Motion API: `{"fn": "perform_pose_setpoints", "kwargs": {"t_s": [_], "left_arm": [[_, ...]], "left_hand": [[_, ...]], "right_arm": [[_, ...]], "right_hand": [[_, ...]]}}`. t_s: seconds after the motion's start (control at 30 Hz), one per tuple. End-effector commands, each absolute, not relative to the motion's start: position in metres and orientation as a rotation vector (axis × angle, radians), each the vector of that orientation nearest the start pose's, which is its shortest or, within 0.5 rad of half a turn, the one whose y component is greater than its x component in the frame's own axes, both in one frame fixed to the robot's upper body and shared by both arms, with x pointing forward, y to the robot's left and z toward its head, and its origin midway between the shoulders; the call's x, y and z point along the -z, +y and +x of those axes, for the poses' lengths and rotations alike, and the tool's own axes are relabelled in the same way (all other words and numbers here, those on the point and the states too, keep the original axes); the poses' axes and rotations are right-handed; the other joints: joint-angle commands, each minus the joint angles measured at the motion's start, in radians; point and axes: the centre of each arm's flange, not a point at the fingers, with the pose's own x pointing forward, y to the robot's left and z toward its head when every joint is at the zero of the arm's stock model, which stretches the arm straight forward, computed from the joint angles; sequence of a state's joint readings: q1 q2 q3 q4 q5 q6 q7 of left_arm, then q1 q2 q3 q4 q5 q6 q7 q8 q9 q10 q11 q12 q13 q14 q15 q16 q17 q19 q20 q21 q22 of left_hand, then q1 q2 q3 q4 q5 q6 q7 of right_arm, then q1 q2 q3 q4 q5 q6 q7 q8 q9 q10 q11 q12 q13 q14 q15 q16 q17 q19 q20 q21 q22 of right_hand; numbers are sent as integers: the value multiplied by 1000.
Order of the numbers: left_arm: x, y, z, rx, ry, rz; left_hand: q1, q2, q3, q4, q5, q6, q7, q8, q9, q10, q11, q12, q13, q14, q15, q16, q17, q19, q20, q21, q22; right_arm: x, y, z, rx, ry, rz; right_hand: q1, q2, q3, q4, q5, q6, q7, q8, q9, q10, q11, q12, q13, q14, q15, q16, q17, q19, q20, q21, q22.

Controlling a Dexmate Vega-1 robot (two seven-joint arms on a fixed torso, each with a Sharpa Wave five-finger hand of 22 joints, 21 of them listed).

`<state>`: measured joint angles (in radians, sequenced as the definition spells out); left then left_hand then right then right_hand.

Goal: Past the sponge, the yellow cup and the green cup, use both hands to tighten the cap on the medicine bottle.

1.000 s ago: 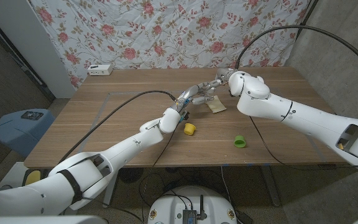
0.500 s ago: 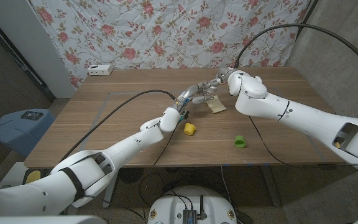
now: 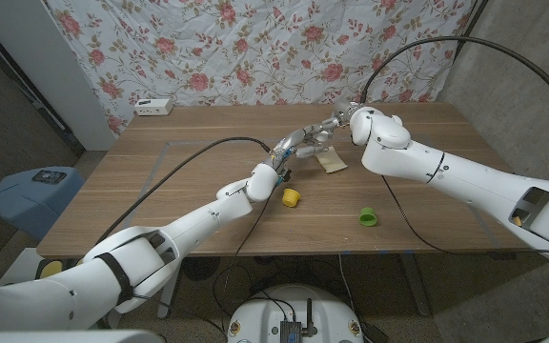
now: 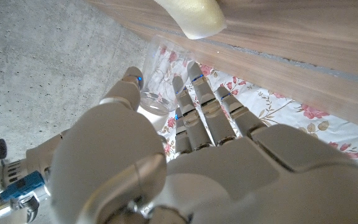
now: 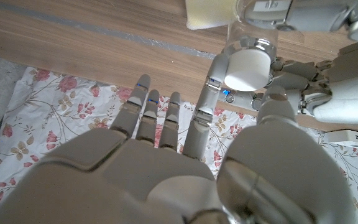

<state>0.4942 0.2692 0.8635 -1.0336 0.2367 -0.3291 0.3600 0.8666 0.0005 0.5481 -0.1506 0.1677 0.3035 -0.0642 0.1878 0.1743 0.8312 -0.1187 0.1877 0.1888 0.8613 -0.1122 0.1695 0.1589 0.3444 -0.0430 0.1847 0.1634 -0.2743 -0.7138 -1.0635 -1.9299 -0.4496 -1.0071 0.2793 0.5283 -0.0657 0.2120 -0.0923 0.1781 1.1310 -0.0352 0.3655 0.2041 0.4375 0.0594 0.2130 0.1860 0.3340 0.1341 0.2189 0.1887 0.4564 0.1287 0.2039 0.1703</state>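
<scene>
Beyond the sponge (image 3: 333, 164), my left hand (image 3: 298, 143) grips the medicine bottle (image 5: 253, 38); my right hand (image 5: 229, 87) is open near its cap (image 5: 248, 70), axis pointing at my right palm.

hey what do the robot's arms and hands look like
Both arms are glossy white rounded shells with black bands at the joints. A black cable runs along the left arm, another arcs over the right. The left hand and right hand are silver-grey, with small blue lights on the fingers.

R hand (image 3: 343, 121) edged slightly toward cap (image 5: 248, 70).
</scene>
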Motion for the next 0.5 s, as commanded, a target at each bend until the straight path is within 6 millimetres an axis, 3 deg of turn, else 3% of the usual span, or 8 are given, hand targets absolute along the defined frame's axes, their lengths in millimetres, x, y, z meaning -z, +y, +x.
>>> {"fn": "perform_pose_setpoints", "kwargs": {"t_s": [0.03, 0.5], "left_arm": [[3, 45, 663, 231, -889, 816], [3, 45, 662, 234, -900, 818]], "left_hand": [[3, 6, 7, -2, 9, 3, -2, 0, 3, 39, -33, 9, 3, 3, -64, 4, 1, -4, -40, 0, 2], [8, 7, 7, -4, 9, 7, -3, 1, 3, 44, -36, 10, 3, 7, -74, 6, 2, -2, -44, 1, 2]], "right_arm": [[-102, -150, 589, 88, -232, -1419], [-103, -154, 583, 90, -215, -1426]], "right_hand": [[-22, -10, -11, 5, 13, -24, 4, -14, 0, -1, 6, -8, 4, -1, 12, -6, 3, -2, 10, -5, 5], [-56, -19, -33, 11, 33, -168, 20, -76, 18, -43, 19, -25, 5, -26, 34, -21, 1, -27, 23, -12, 5]]}}
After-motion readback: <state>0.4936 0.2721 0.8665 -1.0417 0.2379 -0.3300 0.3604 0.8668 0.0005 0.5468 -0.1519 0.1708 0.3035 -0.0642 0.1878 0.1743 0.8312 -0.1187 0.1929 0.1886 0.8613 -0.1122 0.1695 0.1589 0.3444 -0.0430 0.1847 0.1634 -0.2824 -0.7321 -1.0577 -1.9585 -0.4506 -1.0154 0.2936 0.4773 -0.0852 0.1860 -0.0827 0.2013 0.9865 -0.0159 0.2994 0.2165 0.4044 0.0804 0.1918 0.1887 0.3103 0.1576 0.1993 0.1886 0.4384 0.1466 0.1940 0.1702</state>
